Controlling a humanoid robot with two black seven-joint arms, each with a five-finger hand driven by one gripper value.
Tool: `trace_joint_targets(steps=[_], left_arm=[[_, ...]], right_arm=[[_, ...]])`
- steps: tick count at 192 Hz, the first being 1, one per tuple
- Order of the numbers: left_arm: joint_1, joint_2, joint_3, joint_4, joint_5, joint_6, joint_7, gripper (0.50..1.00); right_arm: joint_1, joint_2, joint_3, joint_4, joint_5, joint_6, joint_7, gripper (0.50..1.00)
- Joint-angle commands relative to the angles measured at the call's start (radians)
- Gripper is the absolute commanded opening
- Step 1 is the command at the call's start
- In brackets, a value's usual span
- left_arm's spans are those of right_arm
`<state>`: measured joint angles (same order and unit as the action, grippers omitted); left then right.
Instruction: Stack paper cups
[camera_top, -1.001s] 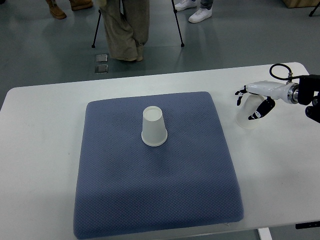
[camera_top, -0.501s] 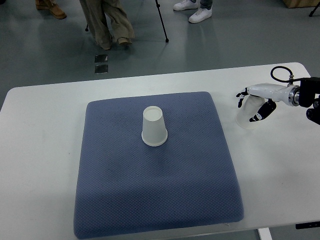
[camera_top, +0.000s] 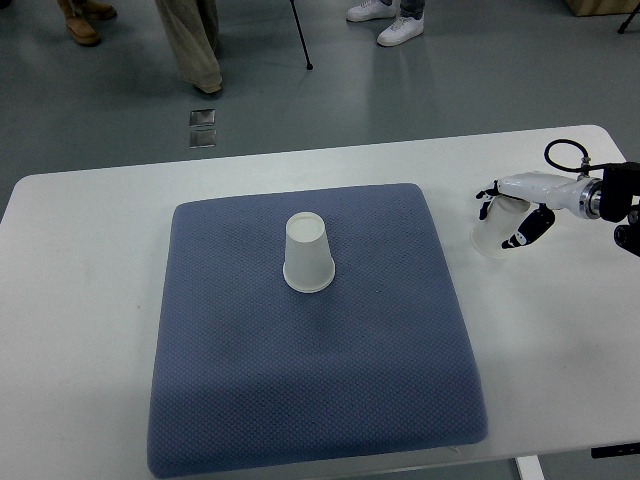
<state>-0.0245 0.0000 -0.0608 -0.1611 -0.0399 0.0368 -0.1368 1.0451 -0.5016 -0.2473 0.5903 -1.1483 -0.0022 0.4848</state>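
Note:
A white paper cup (camera_top: 306, 254) stands upside down on the blue-grey cushion (camera_top: 310, 360), near its middle. A second paper cup (camera_top: 493, 229), also upside down, stands on the white table right of the cushion. My right hand (camera_top: 510, 215) comes in from the right edge and has its fingers wrapped around this second cup, thumb on the near side, other fingers on the far side. The left arm does not show.
The cushion covers part of the white table (camera_top: 80, 300). Beyond the table's far edge, people's legs (camera_top: 195, 45) and tripod legs (camera_top: 300, 40) stand on the grey floor.
The right hand has shifted slightly right and down. A person behind the table has walked to the left.

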Motion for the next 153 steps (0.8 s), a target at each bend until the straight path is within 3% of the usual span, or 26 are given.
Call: trace_joint_targets(steps=[1,42,68,153], left_arm=[[0.0,0.0,-0.001,0.0,0.0,0.0,0.0,1.0],[0.0,0.0,0.001,0.0,0.0,0.0,0.0,1.0],[0.0,0.0,-0.001,0.0,0.0,0.0,0.0,1.0],[0.0,0.0,-0.001,0.0,0.0,0.0,0.0,1.0]], right_arm=[[0.0,-0.002,-0.004,0.0,-0.002,0.001,0.0,0.772],[0.001,-0.002,-0.01,0.0,-0.014,0.001,0.0,0.639],[0.001,-0.002,-0.01,0.0,-0.016,0.008,0.0,0.5],[0.019,0.0,0.003,0.005,-0.008,0.011,0.001,0.5]])
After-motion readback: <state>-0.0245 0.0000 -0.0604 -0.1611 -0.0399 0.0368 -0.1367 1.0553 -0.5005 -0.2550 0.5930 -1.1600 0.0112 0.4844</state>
